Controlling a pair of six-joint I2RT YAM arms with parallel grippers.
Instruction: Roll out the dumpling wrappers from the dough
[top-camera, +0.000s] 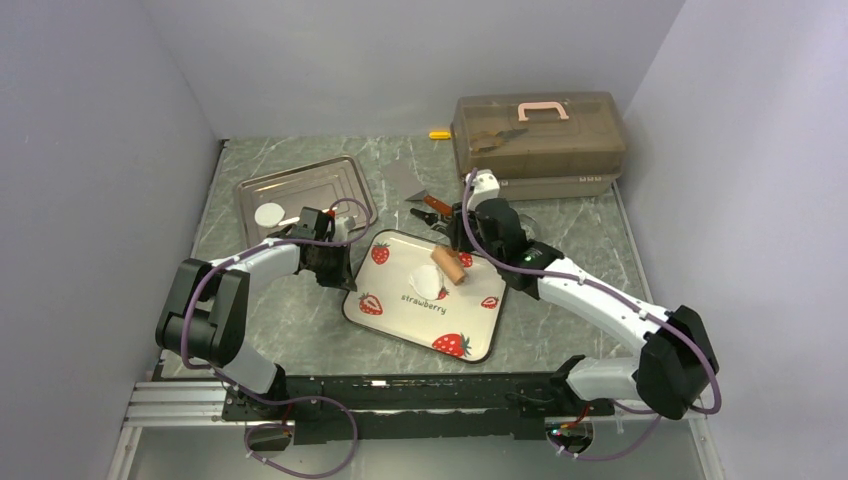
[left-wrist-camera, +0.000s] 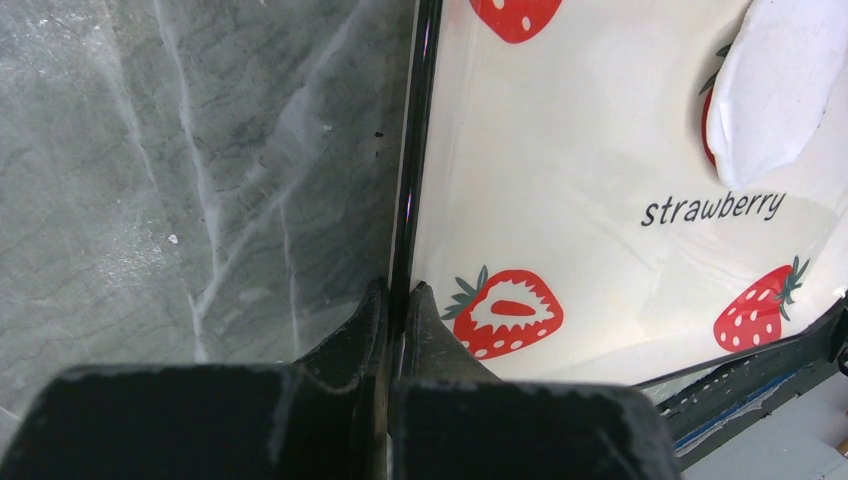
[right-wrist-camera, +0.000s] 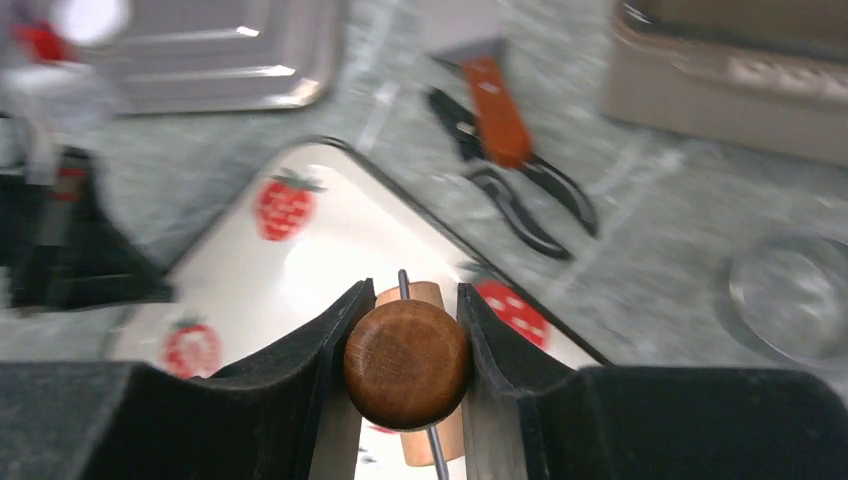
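Right hand (right-wrist-camera: 412, 295) grips roller (right-wrist-camera: 407, 365), left hand (left-wrist-camera: 398, 295) plate (left-wrist-camera: 560, 200)

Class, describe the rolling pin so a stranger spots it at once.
Find the central strawberry plate. Over its far side the right end effector grips the rolling pin. It alone is a brown wooden cylinder; the dough beside it is white and flat.

both arms reach forward and inward, left claw (left-wrist-camera: 398, 300) pinched tight, right claw (right-wrist-camera: 412, 292) gripping half spread.
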